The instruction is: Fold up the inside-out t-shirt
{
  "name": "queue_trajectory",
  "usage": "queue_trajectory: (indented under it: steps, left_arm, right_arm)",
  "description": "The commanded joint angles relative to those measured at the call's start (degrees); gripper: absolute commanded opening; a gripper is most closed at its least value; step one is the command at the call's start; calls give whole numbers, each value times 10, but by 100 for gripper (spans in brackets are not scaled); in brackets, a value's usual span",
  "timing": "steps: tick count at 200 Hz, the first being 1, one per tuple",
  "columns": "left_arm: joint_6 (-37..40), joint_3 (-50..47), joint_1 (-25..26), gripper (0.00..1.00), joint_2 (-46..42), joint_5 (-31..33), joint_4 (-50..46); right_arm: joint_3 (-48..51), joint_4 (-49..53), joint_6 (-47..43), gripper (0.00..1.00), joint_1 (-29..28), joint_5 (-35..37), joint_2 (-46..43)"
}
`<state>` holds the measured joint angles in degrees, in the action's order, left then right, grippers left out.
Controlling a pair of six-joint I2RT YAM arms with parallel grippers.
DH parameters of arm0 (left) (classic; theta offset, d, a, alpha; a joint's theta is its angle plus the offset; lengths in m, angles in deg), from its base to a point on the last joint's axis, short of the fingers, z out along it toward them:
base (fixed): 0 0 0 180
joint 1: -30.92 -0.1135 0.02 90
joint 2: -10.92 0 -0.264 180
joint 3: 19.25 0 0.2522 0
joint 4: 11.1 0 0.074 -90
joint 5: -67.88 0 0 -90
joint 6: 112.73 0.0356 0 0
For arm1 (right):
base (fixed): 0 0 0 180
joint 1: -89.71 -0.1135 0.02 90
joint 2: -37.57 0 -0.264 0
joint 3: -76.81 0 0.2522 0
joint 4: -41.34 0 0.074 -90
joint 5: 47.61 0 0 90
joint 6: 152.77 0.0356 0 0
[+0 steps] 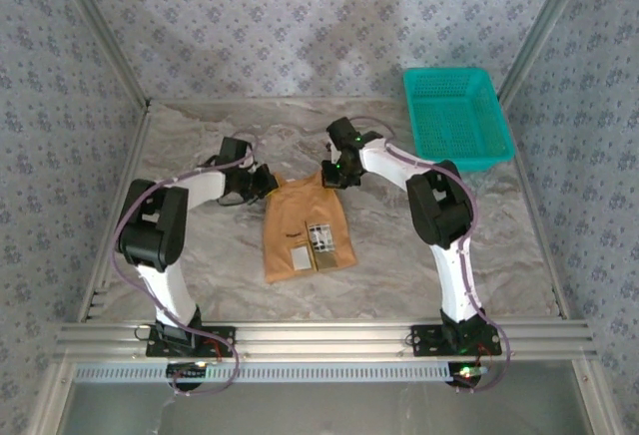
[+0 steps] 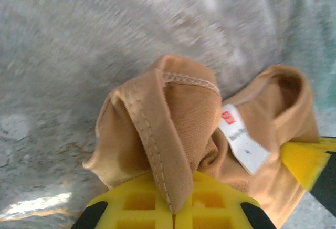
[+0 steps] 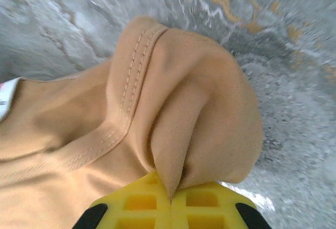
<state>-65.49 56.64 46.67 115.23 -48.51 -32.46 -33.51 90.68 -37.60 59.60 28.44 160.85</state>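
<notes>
The inside-out t-shirt (image 1: 305, 233) lies partly folded in the middle of the table, tan, with white labels on its upper face. My left gripper (image 1: 265, 184) is at its far left corner and my right gripper (image 1: 334, 174) at its far right corner. In the left wrist view the yellow jaws are shut on a stitched hem fold of the t-shirt (image 2: 157, 134), with a small white label (image 2: 241, 142) to the right. In the right wrist view the yellow jaws are shut on a pinched fold of the t-shirt (image 3: 178, 134) beside a stitched seam.
A teal basket (image 1: 456, 116) stands at the far right corner of the marble table (image 1: 200, 265). Patterned walls and metal frame posts close in the back and sides. An aluminium rail (image 1: 319, 337) runs along the near edge by the arm bases.
</notes>
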Motion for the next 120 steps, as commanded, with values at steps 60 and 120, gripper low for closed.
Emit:
queue_trajectory:
  steps: [60, 120]
  left_arm:
    - [-38, 176, -37, 0, -15, -67, -4]
    - [-19, 333, -43, 0, -9, -63, -45]
  right_arm:
    - [-170, 26, 6, 0, 53, -38, -43]
    - [-339, 41, -16, 0, 71, -64, -28]
